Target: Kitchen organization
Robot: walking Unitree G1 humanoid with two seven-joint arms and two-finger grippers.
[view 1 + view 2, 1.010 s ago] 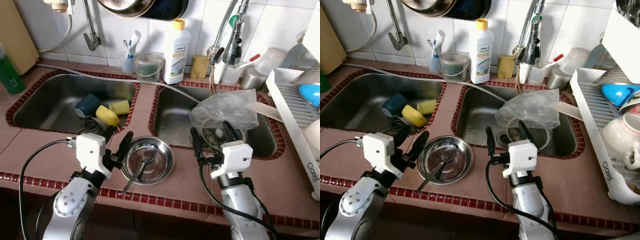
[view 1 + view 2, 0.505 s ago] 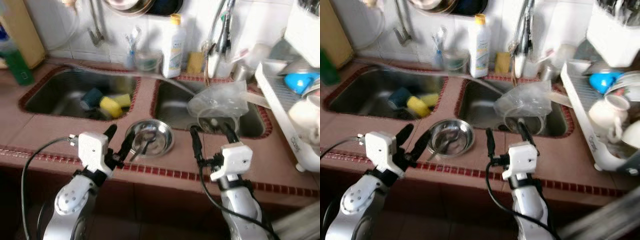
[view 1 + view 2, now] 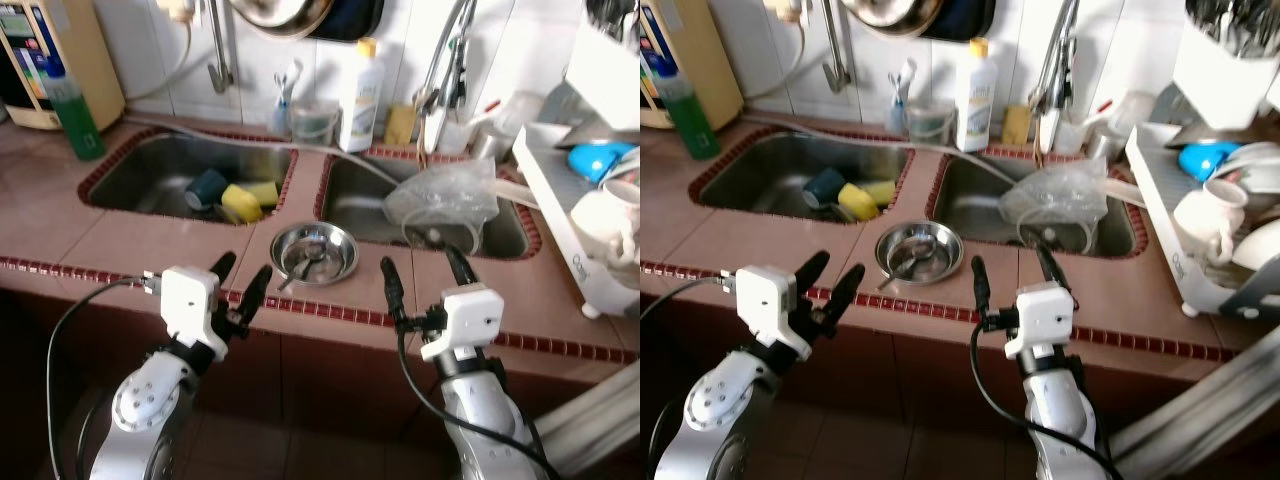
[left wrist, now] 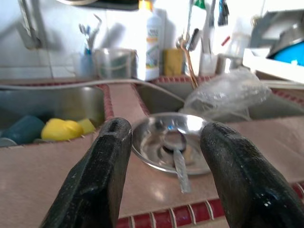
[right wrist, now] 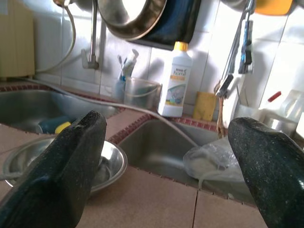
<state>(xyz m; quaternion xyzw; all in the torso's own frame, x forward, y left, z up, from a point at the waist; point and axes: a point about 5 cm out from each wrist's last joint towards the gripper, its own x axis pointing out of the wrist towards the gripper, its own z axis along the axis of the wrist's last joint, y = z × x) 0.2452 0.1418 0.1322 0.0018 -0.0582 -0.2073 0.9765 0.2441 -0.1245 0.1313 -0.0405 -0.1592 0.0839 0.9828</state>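
Note:
A steel bowl (image 3: 314,251) with a spoon (image 4: 180,164) in it sits on the tiled counter between two sinks. The left sink (image 3: 150,185) holds a blue cup (image 3: 207,187) and yellow sponges (image 3: 243,201). A crumpled clear plastic bag (image 3: 441,195) lies in the right sink. My left gripper (image 3: 243,268) is open, held in front of the counter's edge, just short of the bowl. My right gripper (image 3: 418,262) is open too, level with the counter edge below the bag. Nothing is between either pair of fingers.
A white dish rack (image 3: 585,215) with a mug and a blue bowl stands at the right. A white bottle (image 3: 361,83), a sponge and tubs line the back wall. A green bottle (image 3: 72,103) stands at the far left. A pan hangs above.
The camera has backed away from the counter, so the whole scene looks smaller and farther. Both grippers, earlier over the counter, are now in front of its edge, still open.

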